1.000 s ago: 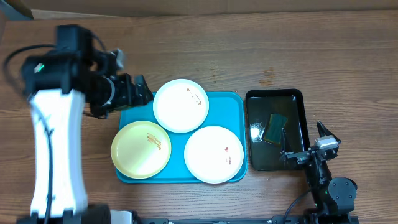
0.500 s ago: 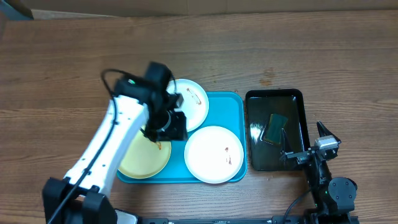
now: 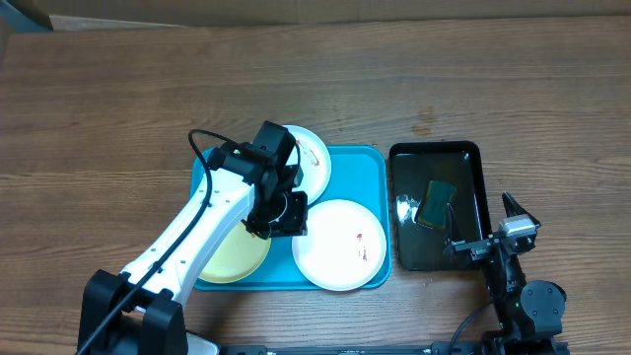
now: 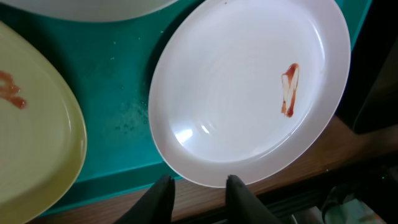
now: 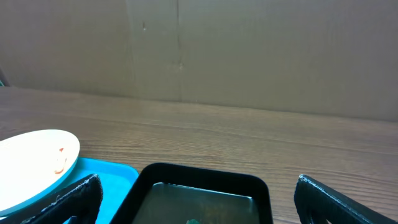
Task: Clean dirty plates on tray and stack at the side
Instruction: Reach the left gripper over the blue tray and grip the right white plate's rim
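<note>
Now we hold our left gripper [image 4: 199,184] low over the tray [image 3: 379,166], where all three plates lie, its jaws narrowing above the nearer white plate [image 4: 249,87], not yet at its rim. A second ago it hung wide beyond the tray's left edge. Our right gripper [image 5: 198,198] stays spread by the black tray [image 3: 471,156].

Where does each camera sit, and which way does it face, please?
Overhead: above the table, looking straight down on the blue tray and black tray; left hand and right hand show.
Left wrist: on the left arm, looking down past its fingers at a smeared white plate.
Right wrist: on the right arm, looking level across the table at a cardboard wall; its fingers show.
Shared: overhead and left wrist, that plate; overhead and right wrist, the black tray.
</note>
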